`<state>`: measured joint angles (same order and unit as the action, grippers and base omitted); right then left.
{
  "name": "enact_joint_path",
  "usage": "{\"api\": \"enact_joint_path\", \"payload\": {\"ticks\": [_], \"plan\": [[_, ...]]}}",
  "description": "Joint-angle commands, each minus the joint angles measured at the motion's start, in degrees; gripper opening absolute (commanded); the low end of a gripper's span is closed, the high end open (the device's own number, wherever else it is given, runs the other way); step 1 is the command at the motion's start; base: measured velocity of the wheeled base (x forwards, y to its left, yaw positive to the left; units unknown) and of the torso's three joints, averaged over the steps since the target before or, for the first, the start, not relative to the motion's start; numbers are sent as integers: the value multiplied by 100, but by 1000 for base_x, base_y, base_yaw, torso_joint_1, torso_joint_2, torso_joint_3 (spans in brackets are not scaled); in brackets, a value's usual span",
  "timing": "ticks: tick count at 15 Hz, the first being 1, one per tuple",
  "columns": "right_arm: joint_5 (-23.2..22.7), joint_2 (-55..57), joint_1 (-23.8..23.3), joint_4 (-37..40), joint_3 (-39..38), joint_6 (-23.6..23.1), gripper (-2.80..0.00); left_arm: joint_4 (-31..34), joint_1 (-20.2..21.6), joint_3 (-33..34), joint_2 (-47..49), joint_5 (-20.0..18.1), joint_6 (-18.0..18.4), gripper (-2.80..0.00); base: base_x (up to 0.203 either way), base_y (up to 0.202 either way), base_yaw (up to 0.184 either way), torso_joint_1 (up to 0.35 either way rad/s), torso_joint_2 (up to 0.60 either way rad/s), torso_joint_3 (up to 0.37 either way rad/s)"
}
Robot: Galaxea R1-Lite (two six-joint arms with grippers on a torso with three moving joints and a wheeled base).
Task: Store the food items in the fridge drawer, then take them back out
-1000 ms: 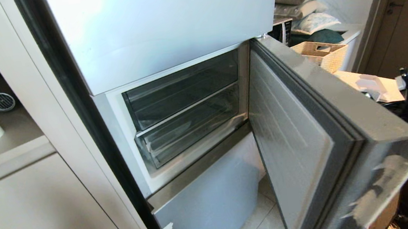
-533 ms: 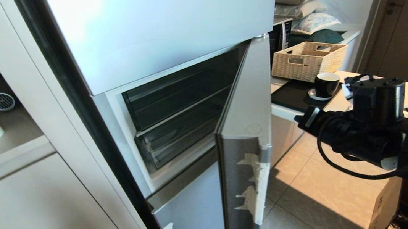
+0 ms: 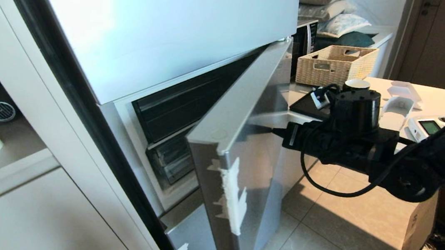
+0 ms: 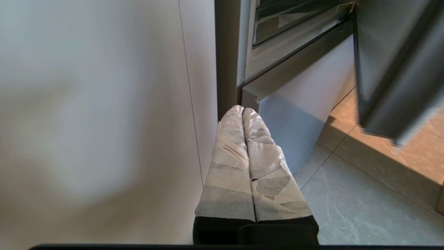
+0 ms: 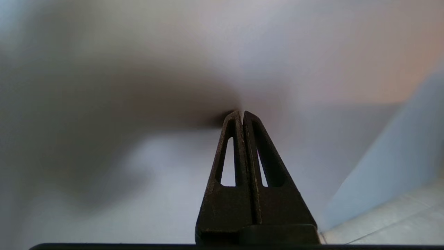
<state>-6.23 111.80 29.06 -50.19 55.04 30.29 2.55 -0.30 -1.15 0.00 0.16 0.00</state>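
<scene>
right end effector (image 5: 241, 113) closed against half-shut fridge door (image 3: 245, 139), fridge drawer (image 3: 169, 158) behind it

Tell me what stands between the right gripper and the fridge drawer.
The fridge door does. It stands partly swung across the opening, and the right gripper, shut, is at its outer face. The fridge drawer lies behind the door, only partly showing past its edge. No food items are in view.
</scene>
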Motion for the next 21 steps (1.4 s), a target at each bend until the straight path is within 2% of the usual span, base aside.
{"api": "enact_joint_path", "payload": {"ticks": [1,2,4,5,8,11,15,17,18,20,21], "plan": [[-532,548,16,-35,445,-109,-280,7,-5,0,9,2,0,-280,0,0,0,0,0,0],[-844,755,14,-26,756,-146,-280,0,-5,0,9,2,0,-280,0,0,0,0,0,0],[-1771,1168,6,16,1347,-162,-280,3,-5,0,9,2,0,-280,0,0,0,0,0,0],[-1943,1192,15,25,1418,-167,-280,1,-5,0,9,2,0,-280,0,0,0,0,0,0],[-1862,830,50,14,1162,-193,-280,0,-5,0,9,2,0,-280,0,0,0,0,0,0],[-1812,24,46,-1,482,-197,-280,0,-5,0,9,2,0,-280,0,0,0,0,0,0],[-1851,-497,116,-52,-206,-227,-280,0,-5,0,9,2,0,-280,0,0,0,0,0,0],[-1481,-1320,132,-98,-973,-570,-280,0,-5,0,9,2,0,-280,0,0,0,0,0,0],[-1081,-1726,127,-106,-1486,-840,-280,0,-5,0,9,2,0,-280,0,0,0,0,0,0],[20,-2697,32,-124,-2615,-1422,-280,0,-5,0,9,2,0,-280,0,0,0,0,0,0],[338,-3235,-121,-115,-3014,-1616,-280,0,-5,0,9,2,0,-280,0,0,0,0,0,0]]}}
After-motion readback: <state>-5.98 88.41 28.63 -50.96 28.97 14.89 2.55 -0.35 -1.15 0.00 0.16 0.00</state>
